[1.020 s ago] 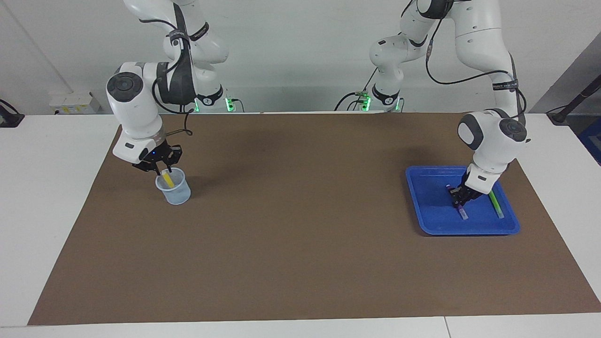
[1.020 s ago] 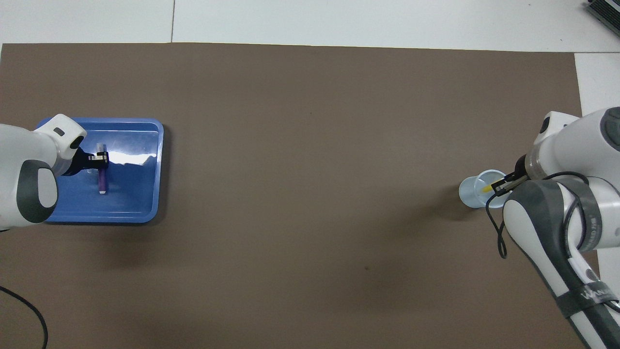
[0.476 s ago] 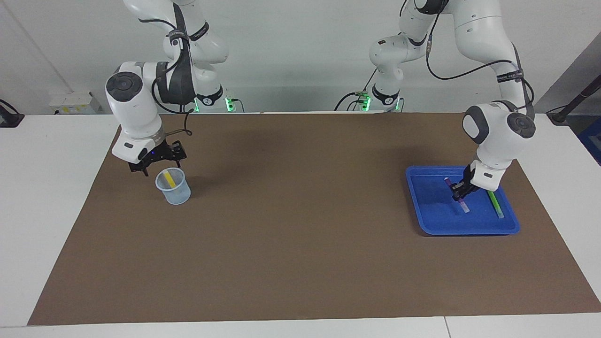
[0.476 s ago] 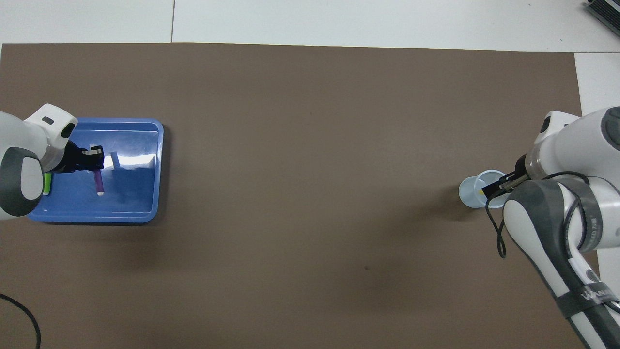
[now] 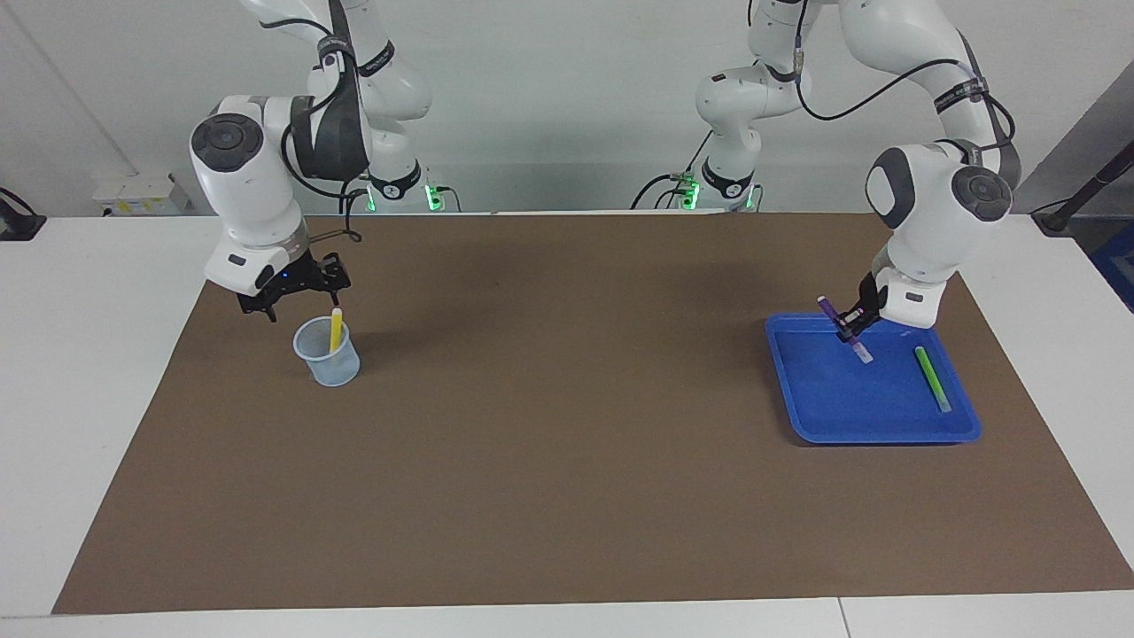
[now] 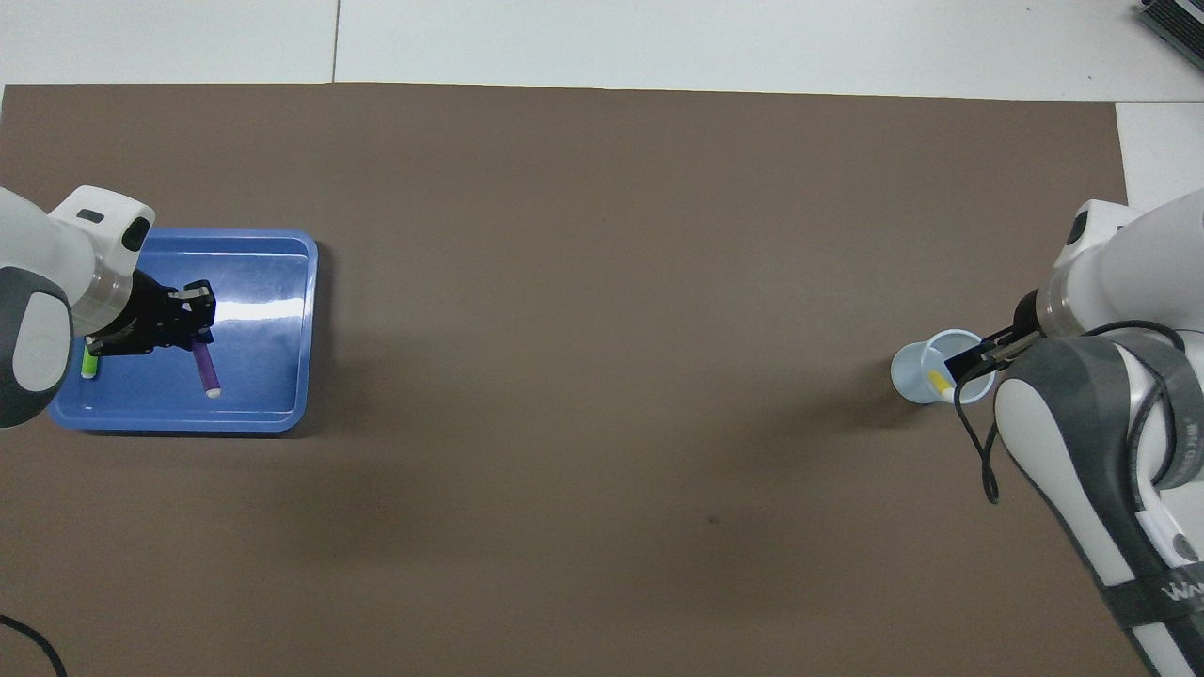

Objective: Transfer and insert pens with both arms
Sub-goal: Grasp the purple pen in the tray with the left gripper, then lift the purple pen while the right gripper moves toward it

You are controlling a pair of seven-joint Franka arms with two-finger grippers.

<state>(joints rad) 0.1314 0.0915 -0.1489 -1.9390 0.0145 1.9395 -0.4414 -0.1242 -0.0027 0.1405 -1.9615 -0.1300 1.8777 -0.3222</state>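
Facing view: left gripper (image 5: 850, 323) clamped on the purple pen (image 5: 842, 330) and raised over the blue tray (image 5: 802, 416), above its edge nearer the robots. Pen gripped near its middle, long axis tilted — one end up toward the robots, pale cap end down toward the tray floor. Green pen (image 5: 932, 377) flat in the tray along the side at the left arm's end of the table. At the right arm's end of the brown mat (image 5: 567, 496), yellow pen (image 5: 336, 326) standing nearly upright in the translucent cup (image 5: 330, 359); right gripper (image 5: 292, 297) spread wide and empty, just above the cup's rim.

Overhead view: left gripper (image 6: 183, 324) over the tray (image 6: 282, 414), purple pen (image 6: 205, 369) jutting from it toward the robots' end. Cup (image 6: 917, 371) well apart, across the whole mat; right gripper (image 6: 978, 355) over its rim. Judged from this: purple pen nearer the left arm, cup nearer the right, so a mid-mat handover looks due — pen's free end the part to offer.
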